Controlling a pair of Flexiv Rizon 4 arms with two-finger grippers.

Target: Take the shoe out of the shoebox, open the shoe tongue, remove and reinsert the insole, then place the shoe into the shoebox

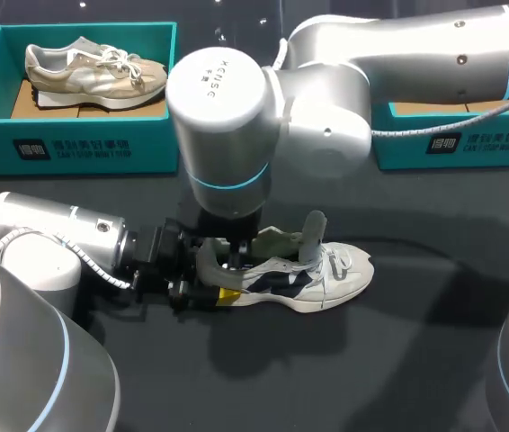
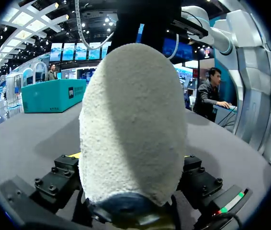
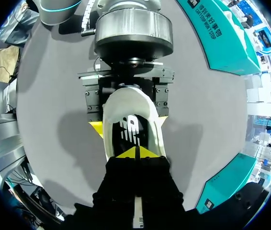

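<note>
Far left on the table (image 1: 398, 360), one teal shoebox (image 1: 84, 130) holds a beige shoe (image 1: 93, 70); leave it alone. Your left gripper (image 1: 208, 286) lies low along the table with its fingers clamped on the heel of the task shoe (image 1: 326, 281), one yellow tip on each side. The shoe rests on its sole mid-table, toe pointing right, tongue (image 1: 313, 236) standing up. Your right gripper (image 3: 136, 152) hangs down into the shoe's opening, its tips pressed together over the dark insole (image 3: 131, 132); you cannot tell whether they pinch its edge. A second teal box (image 1: 470, 144) stands at far right. Handling estimate: the shoe is light, with a firm heel counter and sole and a soft mesh upper, so hold it by the heel. The insole is thin, floppy foam; take it at the heel edge, where it should peel most easily.
</note>
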